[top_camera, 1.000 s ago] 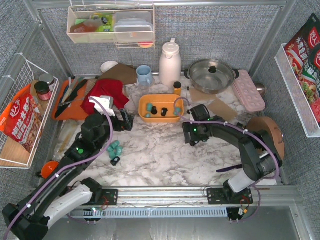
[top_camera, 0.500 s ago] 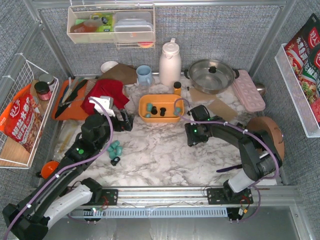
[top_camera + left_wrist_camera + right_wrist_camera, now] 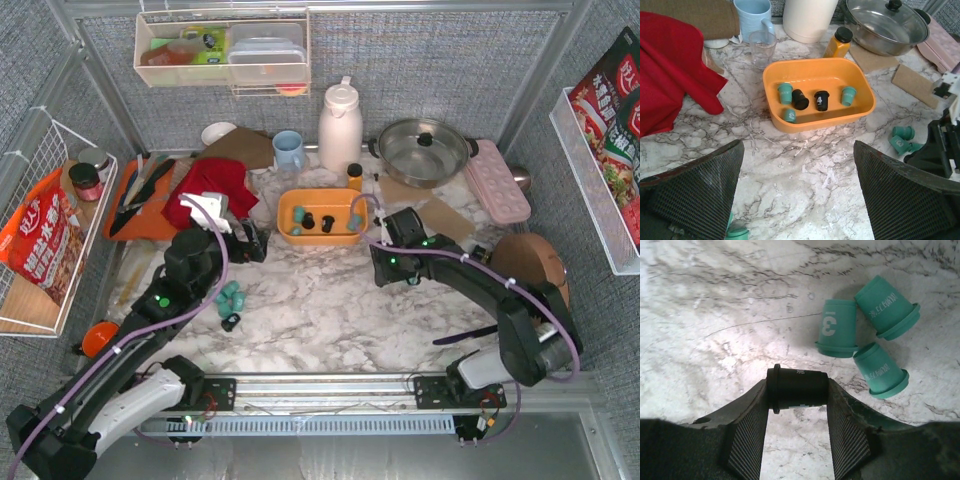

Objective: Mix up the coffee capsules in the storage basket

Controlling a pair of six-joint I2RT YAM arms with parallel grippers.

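The orange-yellow storage basket stands mid-table, also in the top view. It holds three teal capsules and two black capsules. My right gripper is shut on a black capsule, held sideways just above the marble. Three teal capsules lie on the table just beyond it, right of the basket. My left gripper is open and empty, left of and nearer than the basket. More teal capsules and a black one lie by the left arm.
Behind the basket stand a small orange bottle, a clear glass, a blue mug, a white jug and a steel pot. A red cloth lies to the left. Cardboard pieces lie to the right.
My right wrist has shifted slightly back and to the right, and its elbow has swung outward. The left arm and the basket have not moved.
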